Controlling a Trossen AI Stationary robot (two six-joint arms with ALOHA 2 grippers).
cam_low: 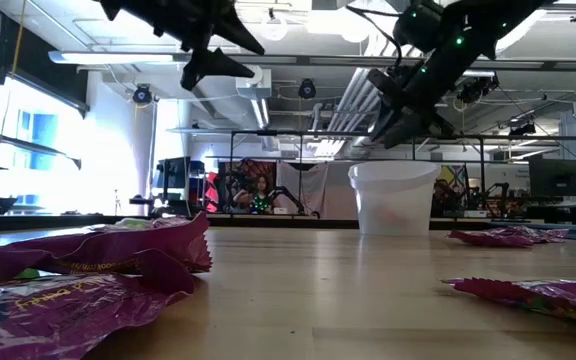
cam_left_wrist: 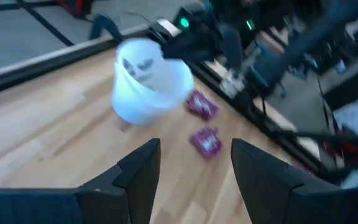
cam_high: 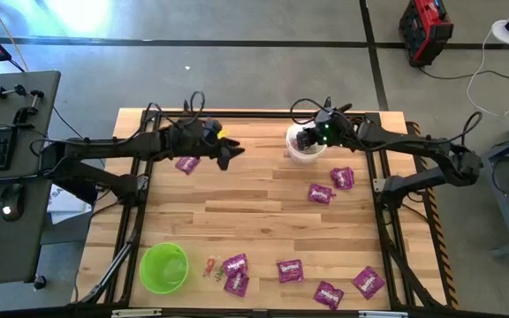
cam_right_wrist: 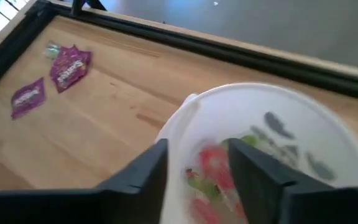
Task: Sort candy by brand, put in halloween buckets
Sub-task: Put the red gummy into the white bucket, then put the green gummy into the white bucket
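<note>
Wooden table: right gripper above the white bucket, fingers parted, small sweets inside. Drop step likely finishing. Left gripper beside the bucket, open and empty; next calls for another packet.

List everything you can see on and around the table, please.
candy packets: nine, purple-magenta; five along the near edge, two right of centre, two under the left arm
small sweets: a few, orange-red; beside the green bucket
sweets in bucket: several, red and green; inside the white bucket
green bucket: one, lime; near-left corner
white bucket: one, white; far side, right of centre
table: one, light wood
left gripper: open, empty; far-left, raised
right gripper: open; over the white bucket
</note>
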